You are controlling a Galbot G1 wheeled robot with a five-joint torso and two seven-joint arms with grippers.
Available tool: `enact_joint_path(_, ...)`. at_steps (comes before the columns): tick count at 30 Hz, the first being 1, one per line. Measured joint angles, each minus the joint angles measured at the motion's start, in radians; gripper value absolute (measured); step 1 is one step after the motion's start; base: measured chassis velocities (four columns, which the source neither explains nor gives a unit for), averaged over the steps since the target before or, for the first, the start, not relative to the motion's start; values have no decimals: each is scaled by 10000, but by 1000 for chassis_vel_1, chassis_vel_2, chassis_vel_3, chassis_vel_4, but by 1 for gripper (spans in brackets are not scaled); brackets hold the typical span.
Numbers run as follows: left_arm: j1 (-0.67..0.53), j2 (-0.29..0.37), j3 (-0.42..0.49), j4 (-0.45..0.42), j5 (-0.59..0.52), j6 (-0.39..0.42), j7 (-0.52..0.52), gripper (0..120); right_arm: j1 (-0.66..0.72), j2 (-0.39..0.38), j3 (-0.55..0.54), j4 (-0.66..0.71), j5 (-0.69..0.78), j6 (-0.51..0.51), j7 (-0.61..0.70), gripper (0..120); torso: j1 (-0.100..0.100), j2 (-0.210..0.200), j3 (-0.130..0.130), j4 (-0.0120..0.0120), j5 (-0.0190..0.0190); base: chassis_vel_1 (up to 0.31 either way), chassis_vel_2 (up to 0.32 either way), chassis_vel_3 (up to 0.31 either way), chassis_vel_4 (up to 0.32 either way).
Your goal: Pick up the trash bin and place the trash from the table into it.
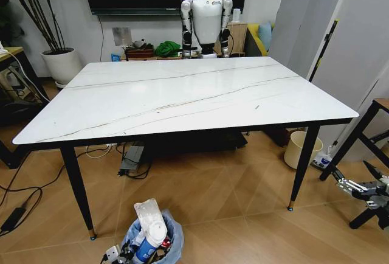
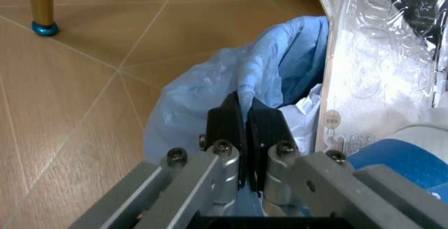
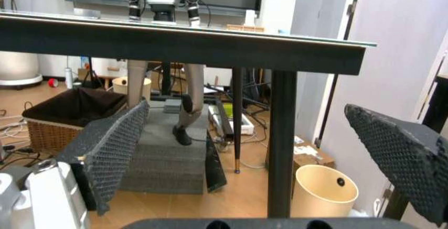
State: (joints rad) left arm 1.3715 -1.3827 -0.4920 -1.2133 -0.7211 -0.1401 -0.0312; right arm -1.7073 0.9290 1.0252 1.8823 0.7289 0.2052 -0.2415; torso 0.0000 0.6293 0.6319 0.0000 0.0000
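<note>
Gripping the trash bin (image 1: 159,239) liner rim at 6 o'clock, left gripper (image 2: 245,134) pinched closed; right gripper (image 3: 259,150), wide open and empty, at 4 o'clock beside the table (image 1: 200,93) edge.

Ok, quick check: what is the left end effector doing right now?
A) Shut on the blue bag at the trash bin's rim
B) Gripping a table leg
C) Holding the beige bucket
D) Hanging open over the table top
A: in the left wrist view the left end effector has its black fingers pinched together on the blue bag at the rim of the trash bin, which stands on the floor.
</note>
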Motion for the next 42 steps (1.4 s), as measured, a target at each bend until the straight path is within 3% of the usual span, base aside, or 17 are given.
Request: enact_joint_path(42,-222,-272,-161,440,368,-47,24,0,0,0,0,0,0,0,0,100,0,1,0,0,0,0,0,0,0)
